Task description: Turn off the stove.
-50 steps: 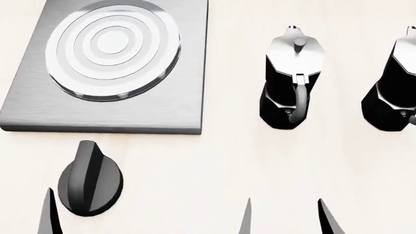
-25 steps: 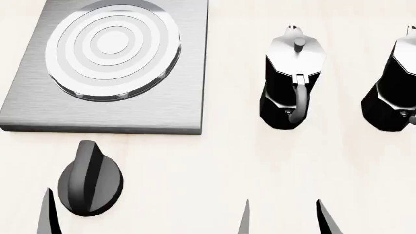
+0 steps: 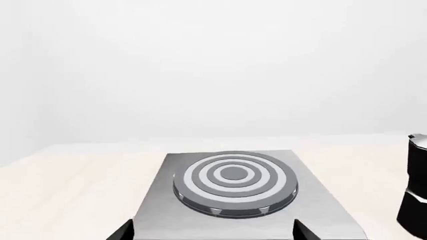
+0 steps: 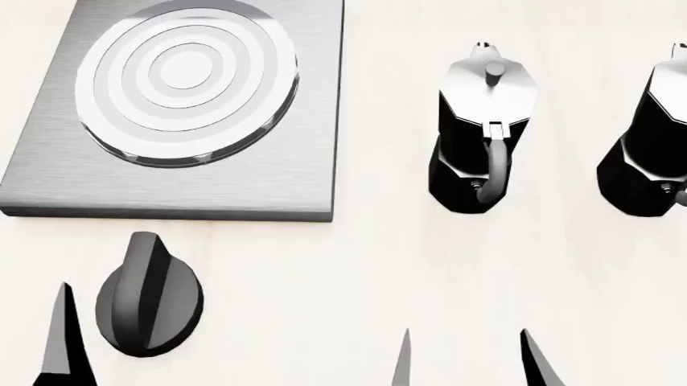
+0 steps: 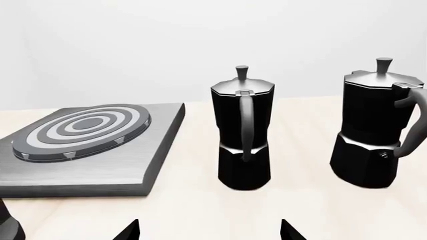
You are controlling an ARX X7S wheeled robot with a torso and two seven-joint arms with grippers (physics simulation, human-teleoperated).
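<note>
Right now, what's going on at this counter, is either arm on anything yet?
Neither arm holds anything. The left claw hovers open just beside the black knob, which sits in front of the stove plate and looks untouched. The right claw is open over bare counter, short of the nearer moka pot. A second moka pot stands farther right. Nothing rests on the burner. The knob has not been gripped yet.

Stove (image 4: 290,173) – brushed metal; knob (image 4: 148,304) – matte

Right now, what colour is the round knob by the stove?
Black. The knob shows best in the head view.
</note>
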